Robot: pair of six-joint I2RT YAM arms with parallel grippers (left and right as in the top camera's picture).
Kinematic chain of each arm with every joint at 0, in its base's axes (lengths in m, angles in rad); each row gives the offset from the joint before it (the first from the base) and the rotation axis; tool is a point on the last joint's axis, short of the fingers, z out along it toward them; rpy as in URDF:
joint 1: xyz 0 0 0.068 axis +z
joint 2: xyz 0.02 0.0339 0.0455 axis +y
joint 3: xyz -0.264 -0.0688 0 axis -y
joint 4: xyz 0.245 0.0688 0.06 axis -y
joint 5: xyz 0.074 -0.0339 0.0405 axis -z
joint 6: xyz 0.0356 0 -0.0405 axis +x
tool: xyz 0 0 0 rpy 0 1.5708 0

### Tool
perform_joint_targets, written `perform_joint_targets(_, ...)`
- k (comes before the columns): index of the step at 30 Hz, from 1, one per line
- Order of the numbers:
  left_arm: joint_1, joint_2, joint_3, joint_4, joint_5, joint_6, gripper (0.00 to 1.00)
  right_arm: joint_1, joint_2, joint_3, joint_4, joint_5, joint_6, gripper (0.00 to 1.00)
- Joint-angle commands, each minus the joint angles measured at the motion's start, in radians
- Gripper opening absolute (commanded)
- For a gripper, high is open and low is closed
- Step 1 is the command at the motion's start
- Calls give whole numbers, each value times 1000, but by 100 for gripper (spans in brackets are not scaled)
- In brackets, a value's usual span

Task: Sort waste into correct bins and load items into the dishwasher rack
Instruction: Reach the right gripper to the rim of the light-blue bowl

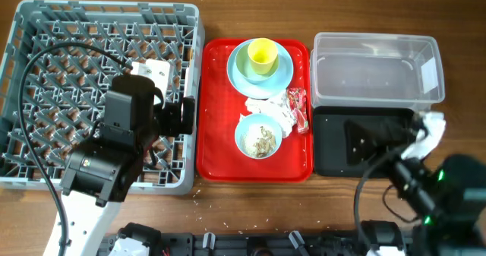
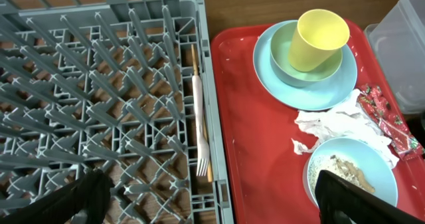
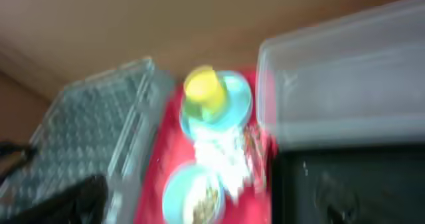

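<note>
left gripper (image 2: 212, 187) hangs over the 3 o'clock edge of the dishwasher rack (image 2: 207, 64), fingers spread wide, nothing between them. right gripper (image 1: 425, 131) sits at 4 o'clock of the overhead view by the black tray (image 1: 334, 146). its own camera is blurred, but it looks spread and empty.

fork (image 2: 201, 127) and chopstick (image 2: 195, 64) already lie in the rack, side by side against its wall next to the red tray (image 2: 259, 157). in the left wrist view both long axes run 12 to 6, fork tines at 6.

the rest is on the red tray, mid table. yellow cup (image 2: 319, 41) stands upright, mouth up, axis vertical, inside a light green bowl (image 2: 282, 61) on the plate (image 2: 312, 94) at the tray's 12 o'clock. napkin (image 2: 339, 124) and wrapper (image 2: 388, 121) lie mid tray. the second bowl (image 2: 378, 164), at 6 o'clock, holds the food scraps (image 2: 348, 169). clear tub (image 1: 376, 36) at 2 o'clock looks empty.

likely step: right arm reaches into the red tray next. to load the cup well with the left arm later:
- swing toward 3 o'clock and come down from above.
- put one finger inside the rim and one outside.
- close gently, since the thin wall may flex.
- lift straight up so the bowl underneath doesn't come along.
- flip it mouth down and seat it between pegs, clear of the fork.

the right arm is closer to the napkin and wrapper, so keep the two arms apart over the tray.
</note>
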Motion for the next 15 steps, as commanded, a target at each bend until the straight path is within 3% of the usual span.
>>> perform_joint_targets(1, 2, -2, 6, 3, 12, 5, 100, -2, 241, 196, -92, -85, -83, 100)
perform_joint_targets(2, 2, -2, 6, 3, 12, 5, 100, -2, 288, 205, -88, -183, -84, 97)
perform_joint_targets(4, 2, -2, 6, 3, 12, 5, 100, 10, 366, 204, -114, -293, -130, 72)
perform_joint_targets(5, 2, -2, 6, 3, 12, 5, 100, 40, 409, 202, -145, -262, -159, 65)
perform_joint_targets(7, 2, -2, 6, 3, 12, 5, 100, 119, 467, 195, -174, -166, -176, 61)
perform_joint_targets(10, 2, -2, 6, 3, 12, 5, 100, 369, 587, 189, -155, 1, -155, 50)
perform_joint_targets(12, 2, -2, 6, 3, 12, 5, 100, 537, 675, 189, -86, 139, -81, 49)
perform_joint_targets(15, 2, -2, 6, 3, 12, 5, 100, 680, 790, 189, -14, 259, -17, 49)
